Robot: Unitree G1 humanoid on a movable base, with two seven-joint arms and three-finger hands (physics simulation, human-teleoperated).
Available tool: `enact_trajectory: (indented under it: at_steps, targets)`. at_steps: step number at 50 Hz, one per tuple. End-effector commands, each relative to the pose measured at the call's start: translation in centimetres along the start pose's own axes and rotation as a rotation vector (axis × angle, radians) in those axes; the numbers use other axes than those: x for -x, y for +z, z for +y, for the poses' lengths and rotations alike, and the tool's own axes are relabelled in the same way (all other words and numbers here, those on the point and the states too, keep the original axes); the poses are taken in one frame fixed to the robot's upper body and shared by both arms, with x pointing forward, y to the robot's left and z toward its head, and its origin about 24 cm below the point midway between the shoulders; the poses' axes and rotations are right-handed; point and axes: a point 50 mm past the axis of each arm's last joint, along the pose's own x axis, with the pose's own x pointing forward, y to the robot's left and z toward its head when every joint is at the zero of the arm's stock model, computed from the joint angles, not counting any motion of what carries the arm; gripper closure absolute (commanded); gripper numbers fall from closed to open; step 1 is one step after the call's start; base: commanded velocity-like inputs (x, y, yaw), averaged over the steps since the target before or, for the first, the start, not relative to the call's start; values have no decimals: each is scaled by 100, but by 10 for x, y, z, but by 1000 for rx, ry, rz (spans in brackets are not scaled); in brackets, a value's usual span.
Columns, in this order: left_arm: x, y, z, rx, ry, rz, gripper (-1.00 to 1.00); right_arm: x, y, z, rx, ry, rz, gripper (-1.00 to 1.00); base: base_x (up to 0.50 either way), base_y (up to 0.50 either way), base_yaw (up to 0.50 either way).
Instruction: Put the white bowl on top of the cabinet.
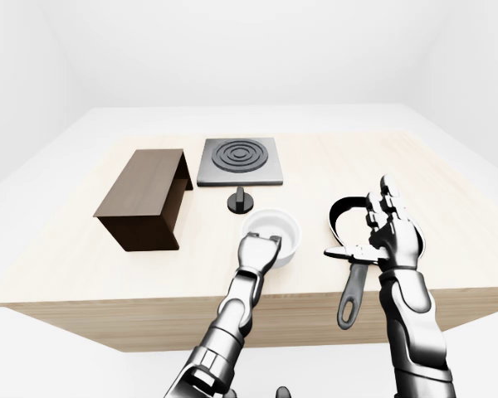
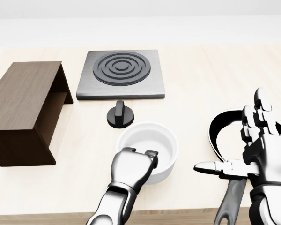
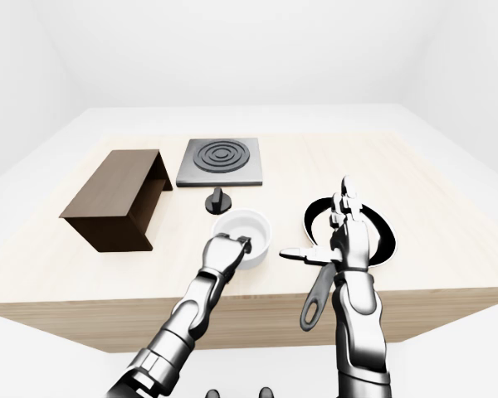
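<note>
While the left robot hand (image 2: 136, 161) sits curled over the near rim of the white bowl (image 2: 152, 146), its fingers look closed on that rim, so it seems to have a grip on it, with the bowl resting on the counter (image 2: 201, 75). Over on the right side of the head view, the right robot hand (image 2: 257, 150) is wide open with fingers pointing up and thumb stuck out to the left, holding nothing; it hangs above a black frying pan (image 1: 349, 217) whose handle (image 1: 350, 300) pokes out past the counter's near edge. Just above the bowl in the head view there's a small black knob (image 2: 120, 114), and above that a grey hotplate (image 2: 122, 74) with ring-shaped grooves. Off to the left is the dark brown wooden cabinet (image 2: 23, 110), open on the side that faces the bowl, well apart from it. Its top has nothing on it.
</note>
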Motion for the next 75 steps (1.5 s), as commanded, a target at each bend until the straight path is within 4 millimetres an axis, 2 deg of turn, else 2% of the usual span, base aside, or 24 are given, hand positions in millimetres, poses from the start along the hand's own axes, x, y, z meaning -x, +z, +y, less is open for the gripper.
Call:
enact_trajectory:
  at_steps: [1,21,32,42,50,58,60,62,67,68,74,75]
  targets:
    - [-1,-1,-1,6,10,3,100,1,0,0,-1,1,1,-100,0,0,0]
    - [2,-5,13,-46,51,4,100,1,-2,2,3,7,7,-100,0,0,0]
    - [13,-15,86,84,259,29,100,5,-5,7,14,22,21,-100,0,0,0]
    - [21,-20,111,166,364,20,100,8,-11,12,26,37,50,-100,0,0,0]
    - [19,-29,121,118,362,34,100,6,-10,10,23,33,42,-100,0,0,0]
    - [20,-46,146,-49,336,107,100,6,-13,13,27,41,57,-100,0,0,0]
    - [21,-53,147,-97,302,141,100,5,-14,13,27,40,61,-100,0,0,0]
    - [22,-63,139,-127,218,179,100,4,-17,14,30,41,73,-100,0,0,0]
    - [23,-72,147,-141,221,215,100,5,-22,17,36,48,93,-100,0,0,0]
    - [27,-82,156,-177,208,260,100,7,-22,19,39,54,93,-100,0,0,0]
    - [33,-94,168,-208,209,316,100,6,-24,20,41,56,103,-100,0,0,0]
    - [37,-103,176,-215,208,349,100,7,-27,21,45,60,115,-100,0,0,0]
